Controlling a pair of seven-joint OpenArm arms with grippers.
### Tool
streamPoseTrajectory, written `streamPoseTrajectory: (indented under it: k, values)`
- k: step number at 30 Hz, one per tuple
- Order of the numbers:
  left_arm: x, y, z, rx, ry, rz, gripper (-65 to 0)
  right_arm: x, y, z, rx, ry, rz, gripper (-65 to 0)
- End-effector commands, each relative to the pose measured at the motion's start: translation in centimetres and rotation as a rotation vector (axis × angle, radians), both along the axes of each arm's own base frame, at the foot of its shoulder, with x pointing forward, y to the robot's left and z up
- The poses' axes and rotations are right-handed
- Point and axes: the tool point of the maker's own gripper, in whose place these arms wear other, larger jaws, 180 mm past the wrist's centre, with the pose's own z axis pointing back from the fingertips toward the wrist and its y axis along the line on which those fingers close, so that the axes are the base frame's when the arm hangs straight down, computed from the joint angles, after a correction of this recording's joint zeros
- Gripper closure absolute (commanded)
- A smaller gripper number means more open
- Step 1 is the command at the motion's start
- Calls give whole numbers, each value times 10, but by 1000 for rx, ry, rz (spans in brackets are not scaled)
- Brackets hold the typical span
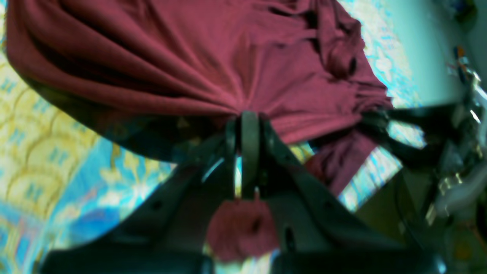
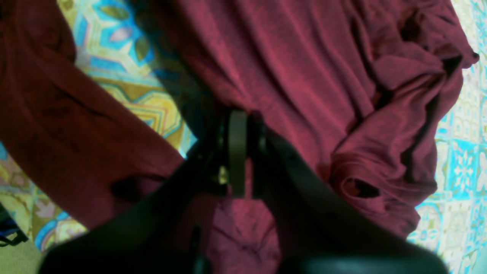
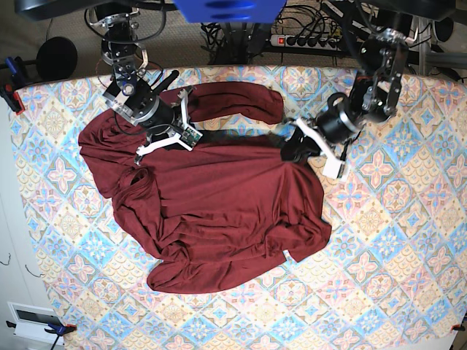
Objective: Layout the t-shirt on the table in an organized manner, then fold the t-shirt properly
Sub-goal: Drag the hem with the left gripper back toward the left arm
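Observation:
The dark maroon t-shirt [image 3: 219, 211] lies rumpled on the left-centre of the patterned table [image 3: 394, 240], one long sleeve curled at the far side [image 3: 233, 102]. My left gripper [image 3: 290, 149], on the base view's right, is shut on the shirt's upper right edge. In the left wrist view its fingers [image 1: 249, 125] pinch a gathered fold of the t-shirt [image 1: 190, 57]. My right gripper [image 3: 171, 135], on the base view's left, is shut on the upper left edge. In the right wrist view its fingers [image 2: 237, 129] pinch the t-shirt [image 2: 304, 76], lifted a little off the table [image 2: 125, 49].
A power strip and cables [image 3: 306, 40] lie beyond the far edge. A clamp [image 3: 11, 80] sits at the far left corner, another [image 3: 55, 328] at the near left. The patterned cloth shows bare to the right and front [image 3: 379, 306].

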Motion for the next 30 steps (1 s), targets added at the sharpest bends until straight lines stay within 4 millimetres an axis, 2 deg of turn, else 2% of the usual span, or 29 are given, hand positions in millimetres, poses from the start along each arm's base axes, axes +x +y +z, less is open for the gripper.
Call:
streamPoseTrajectory:
  k: [1, 5, 11, 15, 21, 23, 25, 30]
  values:
    - [-4, -3, 23, -20, -57, -22, 0, 6, 0, 10, 13, -35, -2, 0]
    - [-28, 6, 18, 25, -24, -52, 0, 10, -12, 11, 4, -42, -35, 0]
    - [-43, 20, 5, 84, 22, -75, 0, 8, -13, 9, 1, -33, -39, 0]
    - [-38, 31, -4, 154, 15, -65, 0, 7, -12, 9, 0, -32, -35, 0]
    - [-10, 43, -2, 210, -42, -25, 0, 5, -13, 7, -8, -26, -32, -8]
    - [-2, 53, -8, 217, -31, 9, 0, -4, -18, 0, -30, 0, -31, -38]
    - [-4, 58, -22, 225, 9, 17, 0, -12, -28, -8, -76, 37, -41, -85]
    - [-21, 44, -40, 218, 70, -31, -133, -14, -32, -11, -96, 52, -48, -139]
